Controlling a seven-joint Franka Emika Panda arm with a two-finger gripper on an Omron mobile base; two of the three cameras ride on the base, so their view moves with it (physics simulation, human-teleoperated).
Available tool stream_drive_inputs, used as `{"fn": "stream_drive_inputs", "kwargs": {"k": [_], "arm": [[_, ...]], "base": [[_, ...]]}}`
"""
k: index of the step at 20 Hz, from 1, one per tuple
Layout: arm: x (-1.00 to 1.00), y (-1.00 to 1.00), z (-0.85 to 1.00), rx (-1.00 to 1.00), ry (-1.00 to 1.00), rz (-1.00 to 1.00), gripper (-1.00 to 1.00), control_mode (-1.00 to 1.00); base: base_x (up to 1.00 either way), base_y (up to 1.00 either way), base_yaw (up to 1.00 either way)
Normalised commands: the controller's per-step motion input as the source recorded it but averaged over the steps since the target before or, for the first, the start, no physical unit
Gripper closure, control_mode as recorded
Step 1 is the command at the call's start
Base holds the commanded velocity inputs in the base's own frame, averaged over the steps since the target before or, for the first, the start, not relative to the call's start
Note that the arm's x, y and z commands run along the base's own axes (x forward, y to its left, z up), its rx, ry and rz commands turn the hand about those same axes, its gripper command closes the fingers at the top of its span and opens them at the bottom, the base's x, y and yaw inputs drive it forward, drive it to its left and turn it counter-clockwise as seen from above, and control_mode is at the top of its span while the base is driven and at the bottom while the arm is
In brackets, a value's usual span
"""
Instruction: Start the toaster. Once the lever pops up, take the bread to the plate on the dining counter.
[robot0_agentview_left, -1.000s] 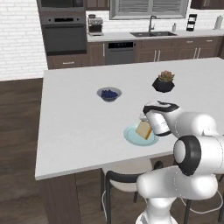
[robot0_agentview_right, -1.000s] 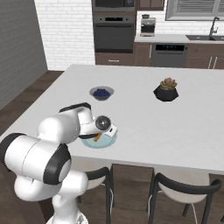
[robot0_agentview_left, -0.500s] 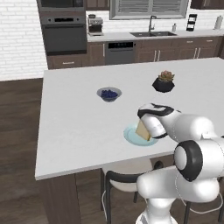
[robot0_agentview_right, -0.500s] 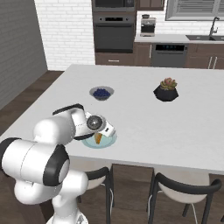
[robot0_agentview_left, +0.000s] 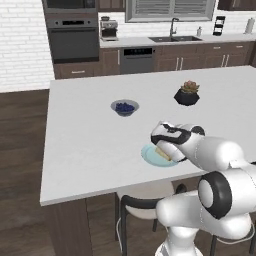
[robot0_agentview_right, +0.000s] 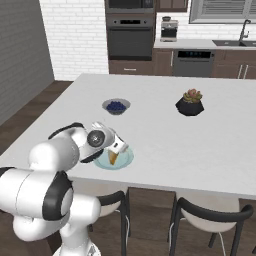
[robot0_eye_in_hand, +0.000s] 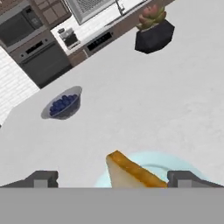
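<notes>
The bread (robot0_eye_in_hand: 131, 174), a golden slice with a brown crust, lies tilted on the pale blue-green plate (robot0_eye_in_hand: 154, 161) near the front edge of the white dining counter (robot0_agentview_left: 85, 145). My gripper (robot0_eye_in_hand: 114, 179) hovers just above it, open, one fingertip (robot0_eye_in_hand: 43, 178) on each side of the slice and apart from it. From the base views the bread (robot0_agentview_left: 164, 154) (robot0_agentview_right: 113, 158) and plate (robot0_agentview_left: 148, 156) (robot0_agentview_right: 125, 161) sit right under the gripper (robot0_agentview_left: 168, 149) (robot0_agentview_right: 118, 148). The toaster is out of view.
A grey bowl of blue berries (robot0_agentview_left: 124, 107) (robot0_agentview_right: 116, 106) (robot0_eye_in_hand: 63, 105) and a black potted succulent (robot0_agentview_left: 187, 94) (robot0_agentview_right: 189, 102) (robot0_eye_in_hand: 153, 31) stand farther back on the counter. Chairs (robot0_agentview_left: 145, 202) (robot0_agentview_right: 210, 215) are tucked under its near edge.
The hand has moved slightly closer to the bread, jaws staying wide. The slice stays on the plate.
</notes>
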Motion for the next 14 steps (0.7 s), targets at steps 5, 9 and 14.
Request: {"fn": "stream_drive_inputs", "kwargs": {"k": [5, 9, 14], "arm": [[0.17, -0.02, 0.71, 0.0, 0.08, -0.07, -1.0, -1.0], [0.01, 0.0, 0.67, -0.05, 0.24, -0.04, -1.0, -1.0], [0.0, 0.06, 0.85, -0.17, 0.4, 0.0, -1.0, -1.0]], "base": [[0.0, 0.0, 0.0], [0.0, 0.0, 0.0], [0.0, 0.0, 0.0]]}}
